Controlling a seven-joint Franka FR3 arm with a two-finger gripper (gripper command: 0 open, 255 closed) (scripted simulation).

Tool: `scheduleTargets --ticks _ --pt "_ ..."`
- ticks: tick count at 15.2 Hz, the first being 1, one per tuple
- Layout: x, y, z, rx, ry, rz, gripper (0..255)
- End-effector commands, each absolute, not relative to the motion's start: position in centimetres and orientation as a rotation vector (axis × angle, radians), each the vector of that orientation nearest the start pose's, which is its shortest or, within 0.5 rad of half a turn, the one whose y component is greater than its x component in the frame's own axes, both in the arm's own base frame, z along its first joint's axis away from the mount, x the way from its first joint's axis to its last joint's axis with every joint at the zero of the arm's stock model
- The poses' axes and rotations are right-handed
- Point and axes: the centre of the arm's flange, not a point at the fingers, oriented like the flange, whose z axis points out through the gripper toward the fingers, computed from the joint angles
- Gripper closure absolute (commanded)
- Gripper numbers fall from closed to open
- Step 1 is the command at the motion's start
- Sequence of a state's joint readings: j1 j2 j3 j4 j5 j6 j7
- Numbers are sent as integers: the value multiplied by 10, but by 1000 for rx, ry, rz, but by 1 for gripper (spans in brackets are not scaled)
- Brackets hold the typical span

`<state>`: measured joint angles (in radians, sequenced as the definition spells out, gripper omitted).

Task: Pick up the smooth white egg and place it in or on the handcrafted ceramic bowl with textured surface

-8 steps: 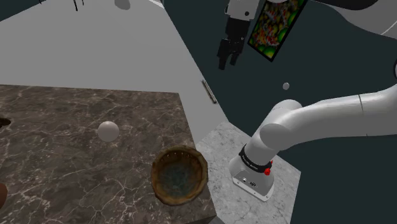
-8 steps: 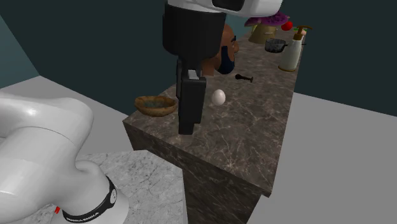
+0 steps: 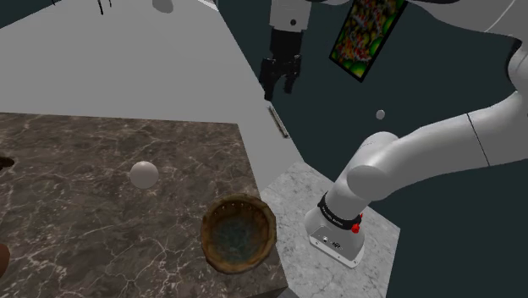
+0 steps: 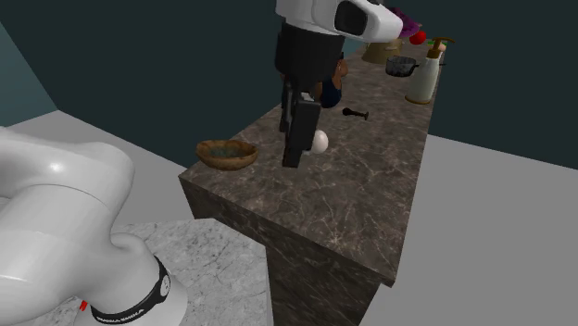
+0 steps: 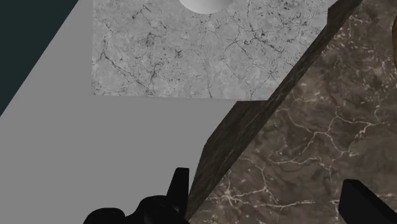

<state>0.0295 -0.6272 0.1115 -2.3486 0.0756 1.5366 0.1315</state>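
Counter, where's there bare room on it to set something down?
In the second exterior view, bare marble stretches from the egg and bowl to the near corner of the counter, and between those two. The far end is crowded: a soap bottle and small pot cluster there.

Dark brown veined marble counter point(image 3: 85, 161), plain grey floor point(image 3: 144, 68), dark teal walls point(image 4: 139, 46), colourful picture point(image 3: 365, 34).
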Motion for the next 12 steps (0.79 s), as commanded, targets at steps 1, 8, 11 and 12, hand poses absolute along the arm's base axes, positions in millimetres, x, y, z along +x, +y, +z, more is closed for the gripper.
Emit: scheduleTargets --ticks 1,8,11,12 --pt "346 86 528 -3145 57 324 0" --pt "389 169 493 -3157 124 428 0" --pt "407 203 476 -3161 154 473 0" --pt "414 215 470 -3162 163 488 0"
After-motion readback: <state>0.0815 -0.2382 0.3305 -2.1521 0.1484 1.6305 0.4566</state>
